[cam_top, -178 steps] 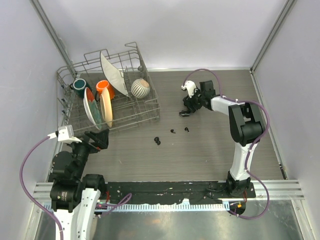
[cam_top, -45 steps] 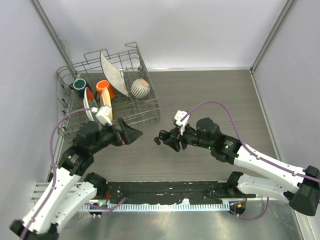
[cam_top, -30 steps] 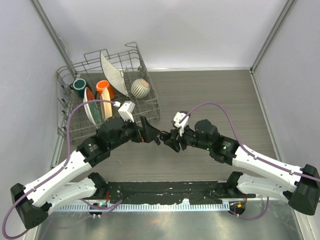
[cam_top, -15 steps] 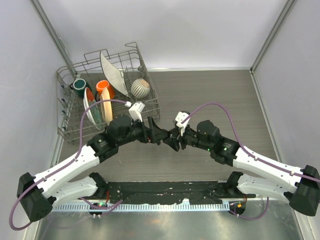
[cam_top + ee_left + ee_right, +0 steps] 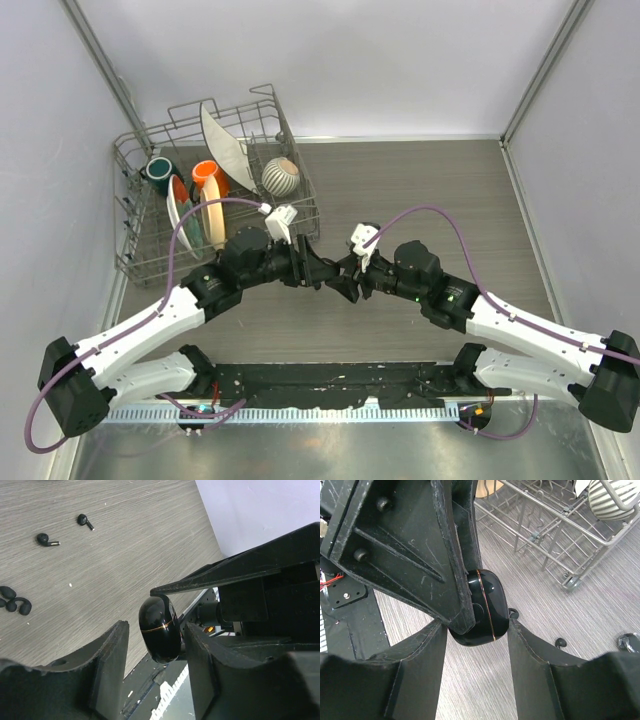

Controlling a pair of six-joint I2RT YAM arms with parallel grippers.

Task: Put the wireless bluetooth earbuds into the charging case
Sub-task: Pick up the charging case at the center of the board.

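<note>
Right gripper [image 5: 477, 626] pinches charging case [image 5: 487, 605] at frame centre. Left gripper [image 5: 155, 630] straddles it, fingers slightly apart, case's long axis along them.

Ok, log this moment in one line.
right claw: holds closed charging case | left claw: open around it | earbuds: on table

Glossy black plastic on the charging case [image 5: 485, 605], smooth, with a thin gold seam. Same glossy black on the 2 stemmed earbuds [image 5: 47, 540]. Matt black plastic on the jaws, scuffed and scratched. Grey wood-grain worktop [image 5: 130, 535], matt. Bare metal wire for the dish rack [image 5: 555, 535].
</note>
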